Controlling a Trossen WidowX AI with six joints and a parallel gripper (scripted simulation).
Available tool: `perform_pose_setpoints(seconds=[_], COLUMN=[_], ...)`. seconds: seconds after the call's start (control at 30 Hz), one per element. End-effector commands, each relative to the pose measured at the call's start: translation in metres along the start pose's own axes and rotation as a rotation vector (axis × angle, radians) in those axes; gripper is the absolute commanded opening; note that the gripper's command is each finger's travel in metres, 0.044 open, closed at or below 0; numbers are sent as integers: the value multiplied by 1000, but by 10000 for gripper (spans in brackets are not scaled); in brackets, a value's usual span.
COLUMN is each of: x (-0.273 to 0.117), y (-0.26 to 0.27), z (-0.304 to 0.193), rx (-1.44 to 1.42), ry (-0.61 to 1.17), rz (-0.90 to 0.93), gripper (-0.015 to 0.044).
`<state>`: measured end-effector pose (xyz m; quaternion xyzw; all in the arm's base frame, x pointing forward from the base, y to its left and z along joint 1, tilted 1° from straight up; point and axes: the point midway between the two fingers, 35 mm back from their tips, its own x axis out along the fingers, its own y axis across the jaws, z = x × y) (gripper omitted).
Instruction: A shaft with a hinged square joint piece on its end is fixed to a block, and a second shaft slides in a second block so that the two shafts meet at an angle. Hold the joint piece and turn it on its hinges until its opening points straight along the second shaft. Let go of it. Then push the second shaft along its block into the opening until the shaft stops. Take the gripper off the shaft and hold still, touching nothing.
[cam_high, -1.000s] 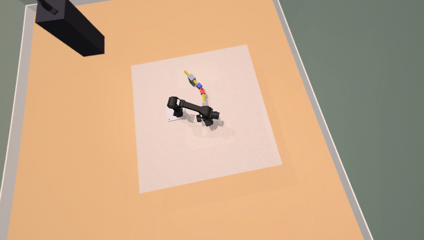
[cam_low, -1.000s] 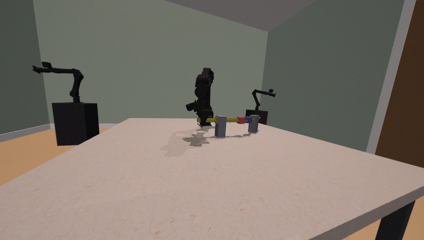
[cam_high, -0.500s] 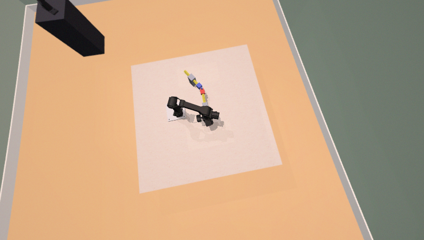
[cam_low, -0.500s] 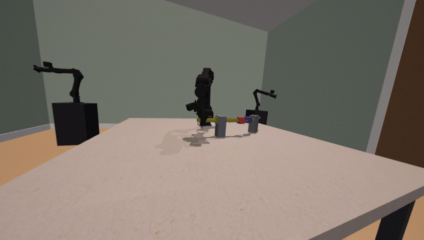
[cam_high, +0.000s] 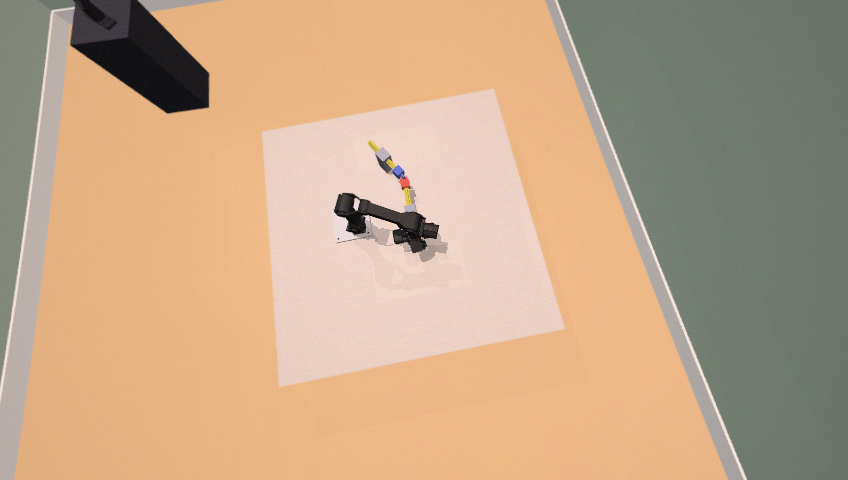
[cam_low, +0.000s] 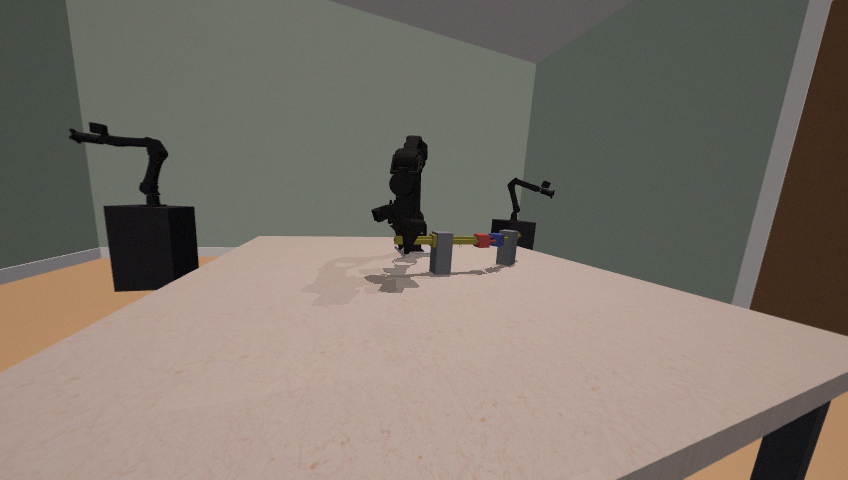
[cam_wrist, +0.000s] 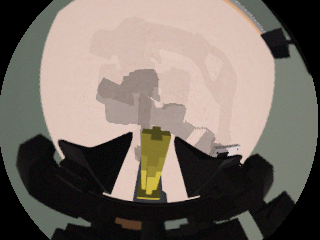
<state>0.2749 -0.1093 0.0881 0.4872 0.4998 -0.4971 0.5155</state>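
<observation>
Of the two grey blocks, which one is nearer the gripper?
The grey block carrying the sliding yellow shaft, beside the arm; the other grey block stands farther off, beyond the blue piece.

Six-joint arm (cam_high: 383, 212) (cam_low: 409, 178) reaching out, bent down at wrist; parallel-jaw gripper (cam_low: 407, 248) (cam_wrist: 154, 138) low, fingers parted, nothing clamped.
</observation>
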Motion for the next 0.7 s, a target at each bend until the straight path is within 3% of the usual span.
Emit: perform_pose_setpoints(seconds=[0.0,0.07,0.47,0.67], x=[0,0,0,-30], y=[0,0,0,0], z=[0,0,0,1], rx=[-2,-2,-2,0], ry=[1,1,1,0], rz=[-1,-1,-1,1], gripper=[408,440,440,440])
